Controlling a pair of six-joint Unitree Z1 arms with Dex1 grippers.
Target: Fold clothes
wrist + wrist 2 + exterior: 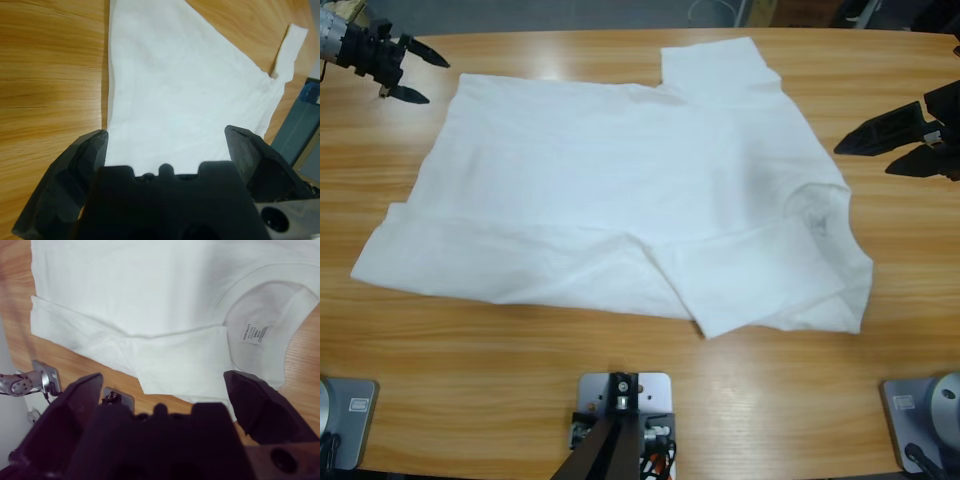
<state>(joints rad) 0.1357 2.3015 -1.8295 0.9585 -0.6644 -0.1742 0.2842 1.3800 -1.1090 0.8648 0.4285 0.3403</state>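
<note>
The clothes are one white T-shirt [620, 170] lying flat on the wooden table [470, 380], neck [823, 213] to the right and hem to the left. Its near side is folded inward as a long strip [570, 265], and one sleeve [715, 65] sticks out toward the far edge. My left gripper [435, 80] hovers open off the shirt's far left corner; in the left wrist view the gripper [166, 132] faces the T-shirt [185, 85]. My right gripper [860, 160] stands open just right of the collar. In the right wrist view the gripper [162, 376] looks over the neck label [255, 332] and the folded strip [180, 365].
Bare wood [910, 300] runs around the shirt on all sides, widest along the near edge. The table's far edge passes just beyond the sleeve. A grey and blue object [305, 110] stands off the table in the left wrist view.
</note>
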